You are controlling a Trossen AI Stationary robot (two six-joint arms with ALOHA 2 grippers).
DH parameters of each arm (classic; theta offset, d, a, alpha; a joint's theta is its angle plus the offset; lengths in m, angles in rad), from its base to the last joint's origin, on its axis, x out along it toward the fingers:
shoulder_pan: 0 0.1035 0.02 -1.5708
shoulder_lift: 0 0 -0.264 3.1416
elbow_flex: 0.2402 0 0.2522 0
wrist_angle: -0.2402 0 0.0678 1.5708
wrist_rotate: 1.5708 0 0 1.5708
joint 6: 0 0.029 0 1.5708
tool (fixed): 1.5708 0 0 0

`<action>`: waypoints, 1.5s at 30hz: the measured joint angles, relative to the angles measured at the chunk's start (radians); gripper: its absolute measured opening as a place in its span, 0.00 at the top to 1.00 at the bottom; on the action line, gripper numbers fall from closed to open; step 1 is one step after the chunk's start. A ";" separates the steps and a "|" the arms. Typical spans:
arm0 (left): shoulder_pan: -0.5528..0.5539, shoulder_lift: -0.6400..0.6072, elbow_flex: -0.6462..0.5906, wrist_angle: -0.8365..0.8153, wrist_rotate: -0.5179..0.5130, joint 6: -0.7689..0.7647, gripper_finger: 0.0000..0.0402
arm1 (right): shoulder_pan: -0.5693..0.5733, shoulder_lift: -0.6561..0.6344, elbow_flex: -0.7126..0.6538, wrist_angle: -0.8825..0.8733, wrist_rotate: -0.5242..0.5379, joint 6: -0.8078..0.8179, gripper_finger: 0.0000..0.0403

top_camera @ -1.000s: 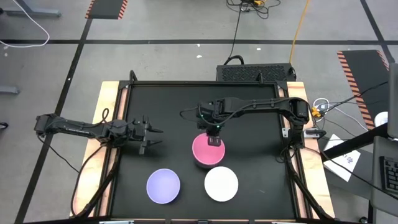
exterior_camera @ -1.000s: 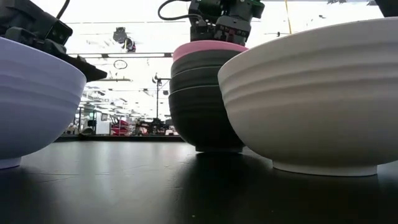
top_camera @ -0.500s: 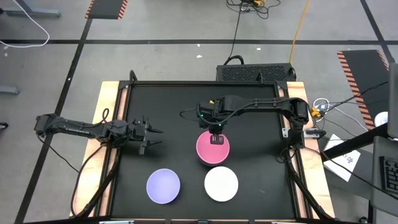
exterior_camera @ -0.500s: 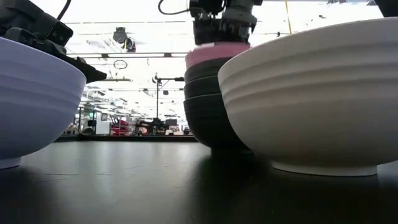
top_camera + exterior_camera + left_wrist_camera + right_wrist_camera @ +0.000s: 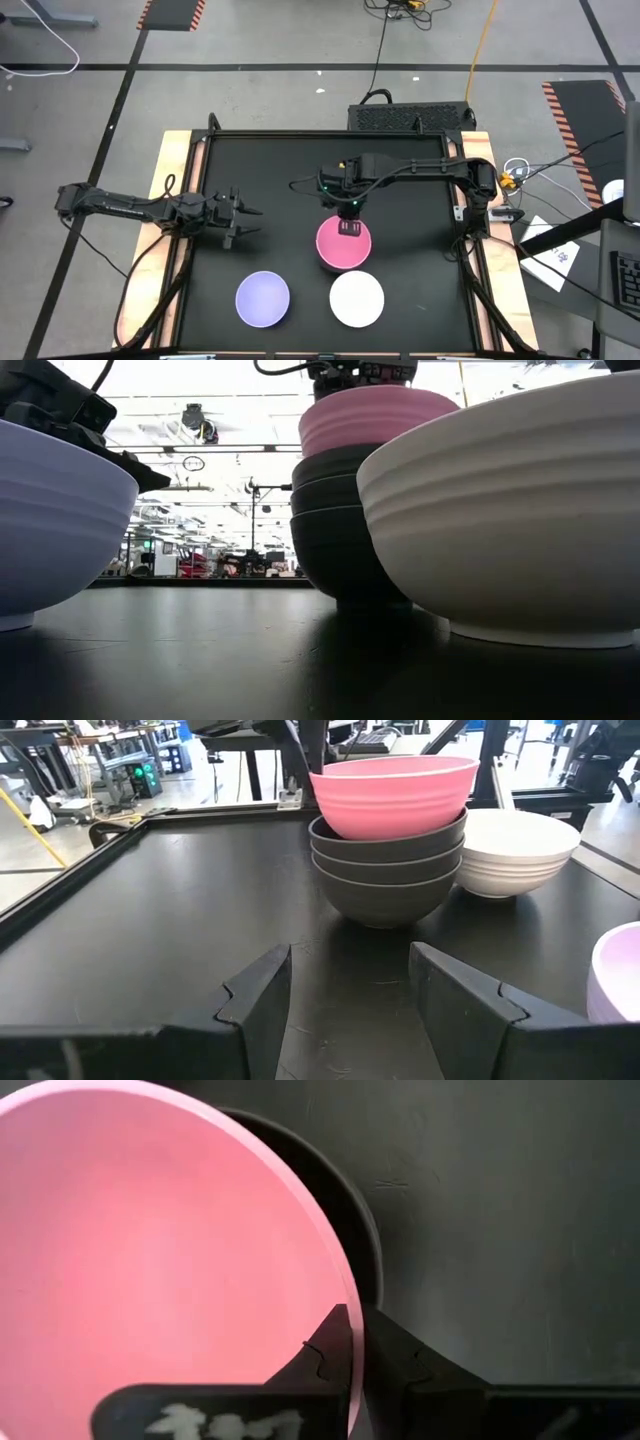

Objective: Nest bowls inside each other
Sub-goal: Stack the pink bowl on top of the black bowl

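- High view: the right gripper (image 5: 349, 226) sits over the far rim of the pink bowl (image 5: 344, 245), near the middle of the black table (image 5: 280, 170). The white bowl (image 5: 357, 298) and lavender bowl (image 5: 263, 299) rest along the near edge. The left gripper (image 5: 240, 220) waits toward the left edge, well apart from the bowls.
- Low view: the pink bowl tops a stack of black bowls (image 5: 340, 540), riding high and not seated deep. The white bowl stands just beside the stack.
- Left wrist view: the left gripper's fingers stand apart on nothing. Three black rims show under the pink bowl, and the stack looks upright.
- Right wrist view: the right gripper's fingers (image 5: 325, 1365) are clamped on the pink bowl's rim, one inside and one outside.
- Risk: if the pinch drags sideways when lifting off, the lightly seated pink bowl could tip or shove the stack into the white bowl.
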 joint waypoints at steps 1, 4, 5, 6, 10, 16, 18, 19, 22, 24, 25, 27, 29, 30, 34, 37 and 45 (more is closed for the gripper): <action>0.000 0.000 0.000 0.000 0.000 0.000 0.48 | 0.002 0.000 0.000 -0.001 0.000 0.003 1.00; 0.000 0.000 0.000 0.000 0.000 0.000 0.48 | 0.012 0.000 -0.001 0.008 0.005 0.004 1.00; 0.000 0.000 0.000 0.000 0.000 0.000 0.48 | 0.015 0.000 -0.008 0.026 0.010 0.003 1.00; 0.000 0.000 0.000 0.000 0.000 0.000 0.48 | 0.017 0.000 -0.017 0.043 0.018 0.003 1.00; 0.000 0.000 0.000 0.000 0.007 0.000 0.48 | 0.020 0.000 -0.046 0.063 0.020 0.006 1.00; 0.000 0.000 0.000 0.000 0.008 -0.001 0.48 | 0.018 0.000 -0.105 0.100 0.024 0.009 1.00; 0.000 0.000 0.000 0.000 0.008 0.000 0.48 | 0.012 -0.002 -0.113 0.099 0.025 0.018 1.00; 0.000 0.000 0.000 0.000 0.008 0.000 0.48 | 0.010 -0.002 -0.116 0.099 0.028 0.024 1.00; 0.000 0.000 0.000 0.000 0.008 0.000 0.48 | 0.002 -0.002 -0.117 0.088 0.046 0.027 1.00; 0.000 0.000 0.000 0.000 0.008 0.000 0.48 | -0.004 -0.002 -0.117 0.088 0.049 0.026 1.00; 0.000 0.000 0.000 0.000 0.008 0.000 0.48 | -0.007 -0.002 -0.117 0.088 0.052 0.026 1.00; 0.000 0.000 0.000 0.000 0.008 0.000 0.48 | -0.012 -0.002 -0.117 0.092 0.070 0.026 1.00; 0.000 0.000 0.000 0.000 0.008 0.000 0.48 | -0.015 -0.002 -0.117 0.098 0.099 0.026 1.00; 0.000 0.000 0.000 0.000 0.008 0.000 0.48 | -0.017 -0.002 -0.117 0.099 0.113 0.026 1.00; 0.000 0.000 0.000 0.000 0.008 0.000 0.48 | -0.034 -0.002 -0.117 0.099 0.126 0.018 1.00; 0.000 0.000 0.000 0.000 0.008 0.000 0.48 | -0.049 -0.002 -0.117 0.099 0.128 0.017 1.00; 0.000 0.000 0.000 -0.021 0.008 0.000 0.48 | -0.086 -0.002 -0.117 0.084 0.131 0.007 1.00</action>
